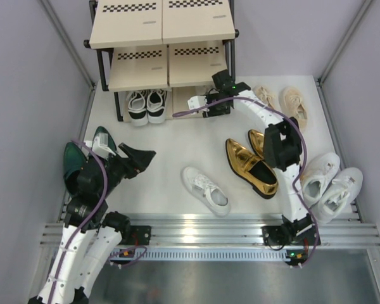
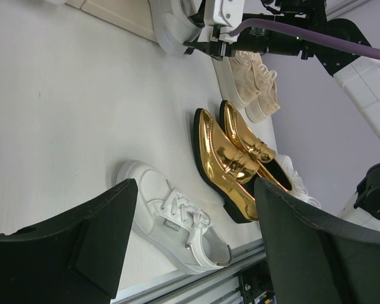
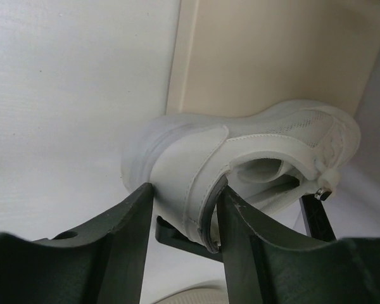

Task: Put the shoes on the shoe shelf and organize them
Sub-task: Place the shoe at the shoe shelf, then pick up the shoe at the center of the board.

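Note:
The shoe shelf [image 1: 134,25] stands at the back; black-and-white sneakers [image 1: 145,106] sit on its bottom tier, left side. My right gripper [image 1: 206,104] reaches to the bottom tier's right side and is shut on the heel of a white lace-up [image 3: 253,142], at the beige board [image 3: 272,57]; its fingers [image 3: 123,221] clamp the heel wall. My left gripper [image 1: 142,163] is open and empty above the floor, beside the green shoes [image 1: 73,161]. The other white lace-up [image 1: 206,190] lies on the floor, also seen between the left fingers [image 2: 171,218].
Gold loafers [image 1: 253,166] lie mid-floor under the right arm, also in the left wrist view [image 2: 231,158]. Beige sneakers [image 1: 284,101] lie at the back right. Chunky white sneakers [image 1: 329,183] lie at the right wall. Metal rails [image 1: 202,231] run along the near edge.

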